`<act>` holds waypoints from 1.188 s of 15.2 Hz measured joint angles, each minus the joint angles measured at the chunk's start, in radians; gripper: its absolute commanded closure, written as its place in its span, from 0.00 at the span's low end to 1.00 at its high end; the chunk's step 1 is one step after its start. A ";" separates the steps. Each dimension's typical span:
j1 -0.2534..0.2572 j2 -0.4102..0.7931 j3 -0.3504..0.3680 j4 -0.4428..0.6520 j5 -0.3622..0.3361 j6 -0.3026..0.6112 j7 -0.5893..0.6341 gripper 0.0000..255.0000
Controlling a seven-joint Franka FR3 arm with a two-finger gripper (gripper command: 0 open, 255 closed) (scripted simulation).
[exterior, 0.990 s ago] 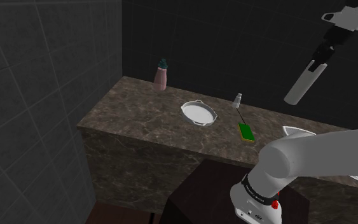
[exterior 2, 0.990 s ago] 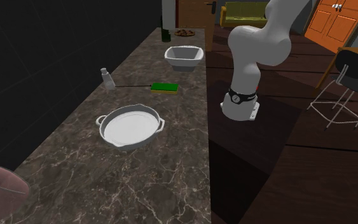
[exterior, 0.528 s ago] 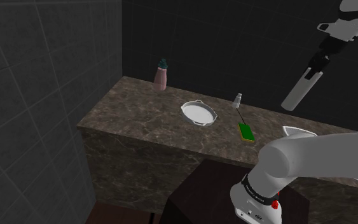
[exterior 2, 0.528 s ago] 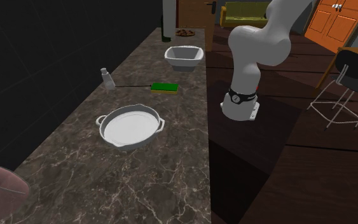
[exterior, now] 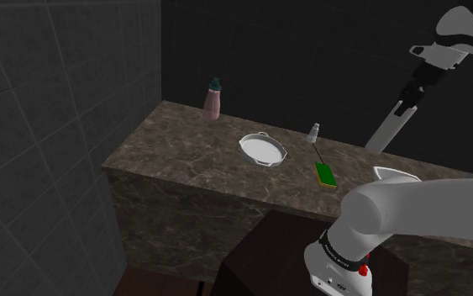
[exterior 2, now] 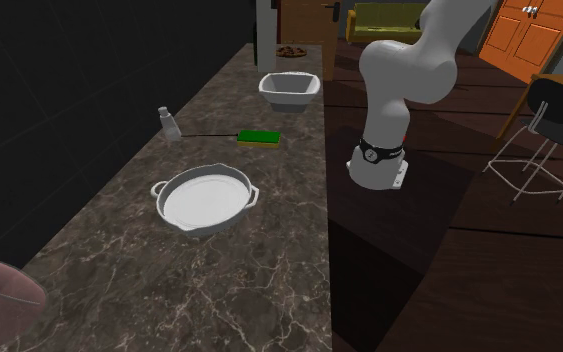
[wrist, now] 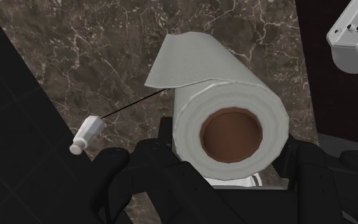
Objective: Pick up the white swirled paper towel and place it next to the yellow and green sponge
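1. The end effector [wrist: 227,151] is clenched on the paper towel [wrist: 225,102]. Its black fingers [wrist: 165,135] press the roll's two sides, the brown core faces the wrist camera, and a loose sheet flares from the roll's far end.
2. Dark lettering runs along the white arm link [exterior: 470,21] just behind the end effector. It may be the start of "FRANKA", but it is too small to read for sure. The dark band round the robot base [exterior 2: 377,160] also carries marks that cannot be read.
3. In the shoulder view the roll hangs slanted from the end effector, high above the marbled counter [exterior: 184,143] and touching nothing else.
4. Below the end effector a white bowl [exterior: 390,172] sits on the counter, with a small white shaker [wrist: 85,135] off to one side.
5. The green-topped sponge [exterior: 325,174] lies flat on the counter between the shaker and the bowl. It is well below the end effector and well apart from the roll.
6. Farther from the end effector stand a white two-handled pan [exterior 2: 206,200] and, at the counter's far end, a pink bottle [exterior: 212,101].
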 measured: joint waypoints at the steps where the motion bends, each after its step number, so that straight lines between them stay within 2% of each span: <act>1: -0.002 -0.003 -0.005 -0.014 -0.004 0.012 0.000 1.00; 18: -0.034 -0.042 -0.076 -0.251 -0.073 0.215 0.019 1.00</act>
